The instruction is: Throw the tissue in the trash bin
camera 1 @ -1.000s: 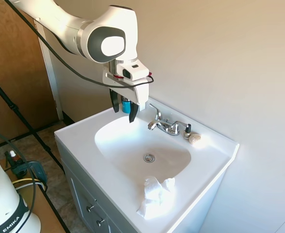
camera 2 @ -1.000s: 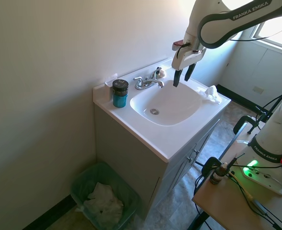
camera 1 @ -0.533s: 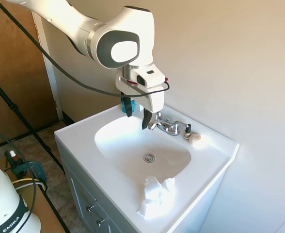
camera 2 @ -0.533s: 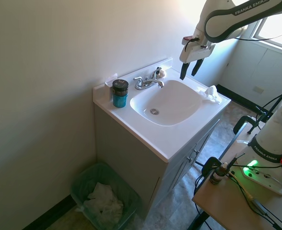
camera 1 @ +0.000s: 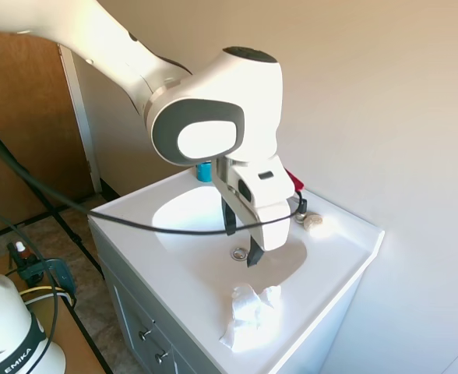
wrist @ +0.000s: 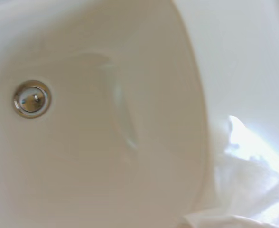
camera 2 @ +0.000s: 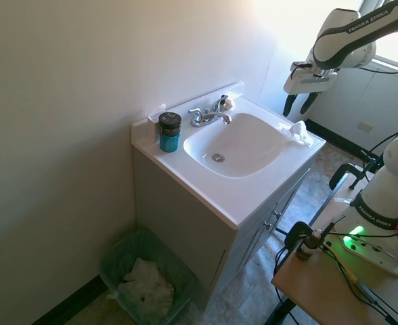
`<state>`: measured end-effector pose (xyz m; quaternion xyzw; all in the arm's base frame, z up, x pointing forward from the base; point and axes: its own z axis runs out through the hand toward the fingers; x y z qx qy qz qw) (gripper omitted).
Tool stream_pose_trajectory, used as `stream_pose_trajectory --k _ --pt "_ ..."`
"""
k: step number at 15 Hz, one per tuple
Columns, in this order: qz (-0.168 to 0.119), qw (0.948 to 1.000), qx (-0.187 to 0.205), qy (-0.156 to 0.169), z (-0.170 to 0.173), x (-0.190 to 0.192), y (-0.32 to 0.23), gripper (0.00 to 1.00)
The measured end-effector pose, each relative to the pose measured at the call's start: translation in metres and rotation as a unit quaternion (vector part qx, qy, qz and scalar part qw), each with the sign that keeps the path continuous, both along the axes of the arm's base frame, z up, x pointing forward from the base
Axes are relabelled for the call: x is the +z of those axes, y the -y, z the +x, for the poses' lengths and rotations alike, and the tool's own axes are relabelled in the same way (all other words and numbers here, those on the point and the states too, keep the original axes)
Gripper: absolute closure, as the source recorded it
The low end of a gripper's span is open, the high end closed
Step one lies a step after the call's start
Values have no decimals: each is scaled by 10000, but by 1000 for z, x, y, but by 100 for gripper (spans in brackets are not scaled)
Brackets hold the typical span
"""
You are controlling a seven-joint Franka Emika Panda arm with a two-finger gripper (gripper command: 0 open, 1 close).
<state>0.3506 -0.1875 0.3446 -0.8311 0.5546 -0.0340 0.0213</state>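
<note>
**Gripper above sink counter, tissue not held**

The tissue (camera 1: 249, 314) is a crumpled white paper wad with soft, irregular folds. It lies on the smooth, glossy white counter of the sink (camera 1: 346, 234), at the lower centre of the first exterior frame, beside the rim of the oval basin. In the second exterior view the tissue (camera 2: 298, 131) sits at the right end of the counter. The wrist view shows the tissue (wrist: 246, 190) at lower right, and a round metal drain (wrist: 32, 99) at left in the cream basin.

The gripper (camera 1: 241, 243) hangs above the basin edge, its dark fingers spread apart and empty. The tissue lies below and slightly right of the fingertips, clear of them, not touching.

A green mesh trash bin (camera 2: 115, 261) stands on the floor at lower left in the second exterior view, containing white crumpled paper.
</note>
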Motion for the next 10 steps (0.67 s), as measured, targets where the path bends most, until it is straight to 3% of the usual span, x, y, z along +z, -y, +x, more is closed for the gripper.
stream_pose_trajectory --k 3,8,9,10 --pt "44 9998 -167 -68 -15 -15 22 0" --pt "61 9993 -215 -301 -11 -60 27 0" --pt "56 9992 -234 -311 -9 -69 28 100" --pt "52 9992 -244 -318 -7 -76 28 100"
